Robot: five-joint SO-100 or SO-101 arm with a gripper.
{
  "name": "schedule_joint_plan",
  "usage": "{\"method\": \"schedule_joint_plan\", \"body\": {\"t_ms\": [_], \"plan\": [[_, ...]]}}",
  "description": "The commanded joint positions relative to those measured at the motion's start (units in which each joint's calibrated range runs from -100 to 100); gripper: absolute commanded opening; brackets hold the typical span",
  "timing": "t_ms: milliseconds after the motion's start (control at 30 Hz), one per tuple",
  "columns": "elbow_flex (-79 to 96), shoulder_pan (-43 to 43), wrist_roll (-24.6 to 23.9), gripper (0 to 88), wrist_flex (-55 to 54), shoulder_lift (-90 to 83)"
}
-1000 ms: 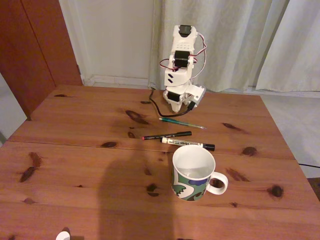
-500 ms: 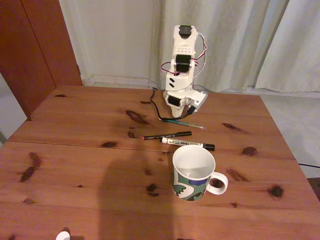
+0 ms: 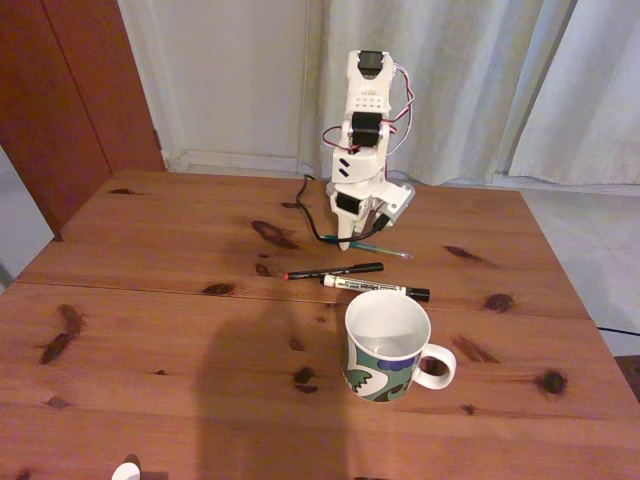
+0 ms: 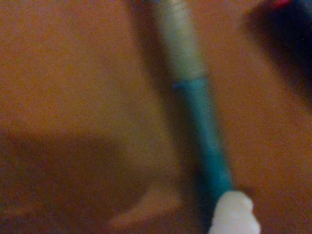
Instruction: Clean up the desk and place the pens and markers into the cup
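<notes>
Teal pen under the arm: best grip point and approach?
Take the teal pen mid-barrel, from straight above, with the jaws across its narrow width. It lies flat on the desk, apart from the other pens, so both sides are free. The tool is already low beside it.

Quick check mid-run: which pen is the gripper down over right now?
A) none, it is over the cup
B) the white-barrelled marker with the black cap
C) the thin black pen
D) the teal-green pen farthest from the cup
D: in the fixed view the gripper has its tip at the teal-green pen, while the black pen, white marker and cup lie nearer the camera.
</notes>
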Motion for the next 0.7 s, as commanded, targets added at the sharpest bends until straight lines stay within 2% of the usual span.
{"method": "schedule_joint_plan", "body": {"t_ms": [0,667], "plan": [[1.53,-1.47,-0.09,18.8,-0.68,-0.67],[6.85,-1.55,-0.09,18.8,-0.77,-0.67]]}}
